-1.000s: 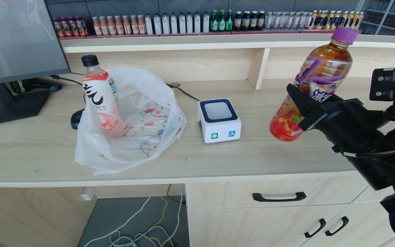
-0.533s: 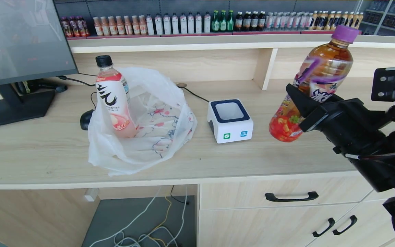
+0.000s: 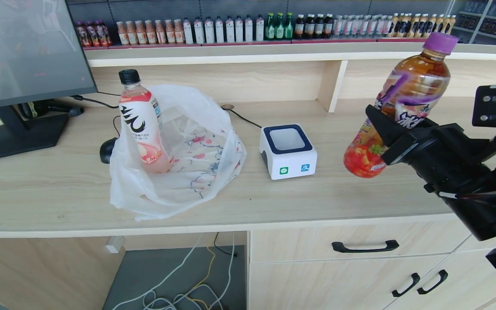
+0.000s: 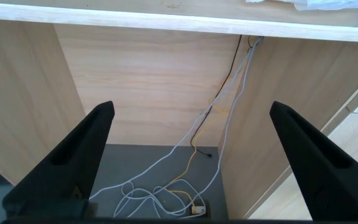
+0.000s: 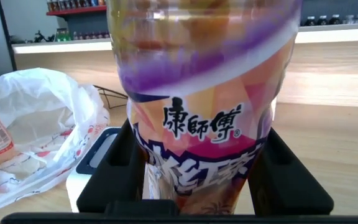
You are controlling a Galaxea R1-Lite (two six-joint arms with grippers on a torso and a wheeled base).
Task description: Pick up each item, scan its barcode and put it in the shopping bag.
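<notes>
My right gripper (image 3: 383, 129) is shut on a purple-capped tea bottle (image 3: 403, 103), holding it tilted in the air above the counter, to the right of the white scanner (image 3: 288, 150). In the right wrist view the bottle (image 5: 204, 106) sits between the black fingers (image 5: 114, 180). A pink drink bottle (image 3: 140, 125) stands upright in the open white shopping bag (image 3: 187, 172), left of the scanner. My left gripper (image 4: 188, 162) hangs open and holds nothing, below the counter edge and facing the cables on the floor.
A monitor (image 3: 24, 47) on a black stand and a dark mouse (image 3: 106, 150) sit at the counter's left. A cable runs from the scanner to the back. A raised shelf (image 3: 274, 54) lines the rear. Drawers with black handles (image 3: 365, 246) are below.
The head view shifted, so the counter things sit further right in the picture. The right gripper keeps hold of the tea bottle at almost the same spot, drifting slightly right in the last half second.
</notes>
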